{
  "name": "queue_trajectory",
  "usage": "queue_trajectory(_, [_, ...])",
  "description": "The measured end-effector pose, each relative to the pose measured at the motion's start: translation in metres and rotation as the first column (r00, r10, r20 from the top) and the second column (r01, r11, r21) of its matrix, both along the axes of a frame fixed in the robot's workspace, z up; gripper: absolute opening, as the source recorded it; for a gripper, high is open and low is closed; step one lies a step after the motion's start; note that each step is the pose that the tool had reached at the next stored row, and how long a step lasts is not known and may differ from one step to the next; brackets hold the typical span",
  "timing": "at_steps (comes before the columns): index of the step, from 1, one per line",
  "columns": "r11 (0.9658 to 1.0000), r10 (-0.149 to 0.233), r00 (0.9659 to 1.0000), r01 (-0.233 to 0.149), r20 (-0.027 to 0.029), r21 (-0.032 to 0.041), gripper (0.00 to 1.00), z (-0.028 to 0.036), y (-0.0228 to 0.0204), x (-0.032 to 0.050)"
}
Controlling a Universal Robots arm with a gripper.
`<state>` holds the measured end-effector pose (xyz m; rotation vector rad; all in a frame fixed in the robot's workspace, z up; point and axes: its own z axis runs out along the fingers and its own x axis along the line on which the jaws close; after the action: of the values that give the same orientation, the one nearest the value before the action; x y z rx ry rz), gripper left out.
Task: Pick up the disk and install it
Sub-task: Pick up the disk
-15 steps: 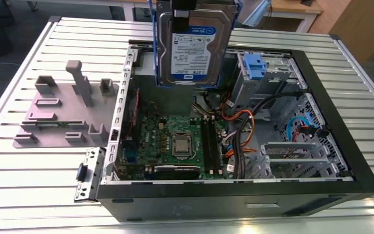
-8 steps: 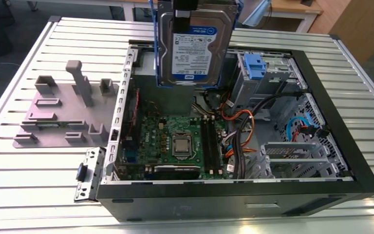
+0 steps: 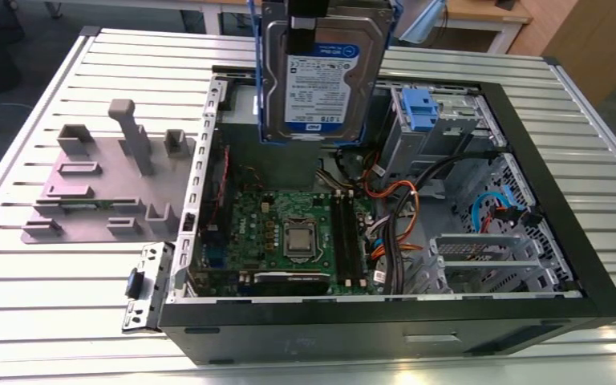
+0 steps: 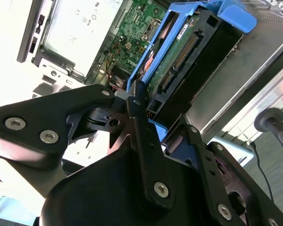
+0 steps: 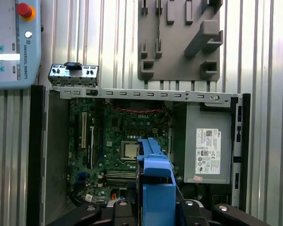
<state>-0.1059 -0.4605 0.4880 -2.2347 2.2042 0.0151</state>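
The disk hangs upright above the open case — long axis vertical, label facing the exterior view; flat silver metal, blue plastic frame; the gripper pinches that frame.

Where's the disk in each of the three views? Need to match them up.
Exterior view: disk upright, label facing the camera, hanging above the open case.
Second wrist view: disk in its blue frame, connector end showing, clamped in the gripper.
First wrist view: disk edge-on, blue frame in front of the case.
Shared landmark: green motherboard.
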Motion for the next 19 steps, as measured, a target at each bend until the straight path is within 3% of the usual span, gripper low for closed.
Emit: queue_trajectory(19, [1.0,0.0,1.0,0.0,-0.0001,-0.0009,0.36,-0.0001,0.0,0.0039])
